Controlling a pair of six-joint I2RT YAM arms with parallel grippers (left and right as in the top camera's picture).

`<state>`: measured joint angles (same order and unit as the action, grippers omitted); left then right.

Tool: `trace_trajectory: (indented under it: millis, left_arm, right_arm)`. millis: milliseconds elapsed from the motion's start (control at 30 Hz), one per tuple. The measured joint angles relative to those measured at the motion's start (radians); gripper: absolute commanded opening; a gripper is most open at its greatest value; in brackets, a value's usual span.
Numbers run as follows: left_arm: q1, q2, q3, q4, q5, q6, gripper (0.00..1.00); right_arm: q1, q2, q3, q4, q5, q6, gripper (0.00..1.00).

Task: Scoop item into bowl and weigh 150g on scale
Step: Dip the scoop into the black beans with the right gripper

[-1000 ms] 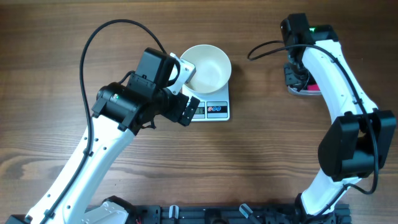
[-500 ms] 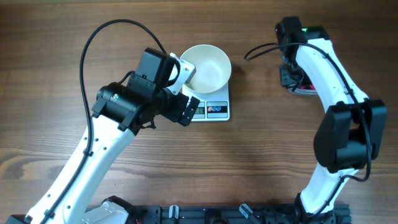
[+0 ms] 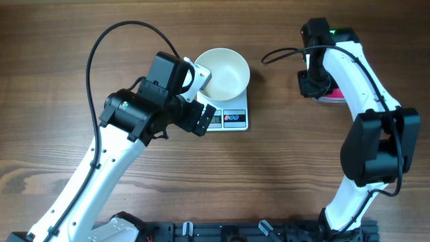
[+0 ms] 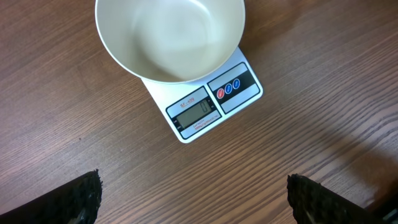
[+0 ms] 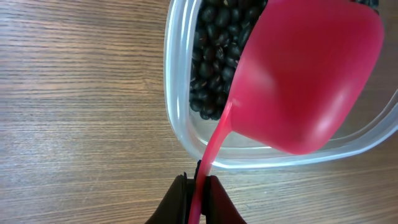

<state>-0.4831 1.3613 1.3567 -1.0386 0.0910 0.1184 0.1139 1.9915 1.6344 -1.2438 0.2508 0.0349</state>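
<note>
The white bowl sits empty on the white scale, display towards the table's front. My left gripper hovers above the scale's left side, open, with only bare wood between its fingers. My right gripper is shut on the thin handle of a pink scoop. The scoop's cup hangs over a clear plastic tub holding the item, glossy black beans. The inside of the scoop is hidden.
The tub stands at the back right, mostly covered by my right arm in the overhead view. A black cable loops between the bowl and the right arm. Wooden tabletop runs across the middle and front.
My right wrist has shifted slightly left and turned a little, with the scoop still in its grip. The left arm, bowl and scale have not moved.
</note>
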Motion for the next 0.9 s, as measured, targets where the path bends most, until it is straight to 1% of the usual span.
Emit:
trace_trajectory:
  millis: [100, 433, 900]
  left_arm:
    - [0.0, 0.0, 0.0, 0.0, 0.0, 0.0, 1.0]
    - [0.0, 0.0, 0.0, 0.0, 0.0, 0.0, 1.0]
    - [0.0, 0.0, 0.0, 0.0, 0.0, 0.0, 1.0]
  right_arm:
    - [-0.014, -0.018, 0.0, 0.01, -0.053, -0.007, 0.04]
    - [-0.139, -0.034, 0.0, 0.039, -0.271, -0.042, 0.04]
    - [-0.354, -0.043, 0.0, 0.047, -0.623, -0.158, 0.04]
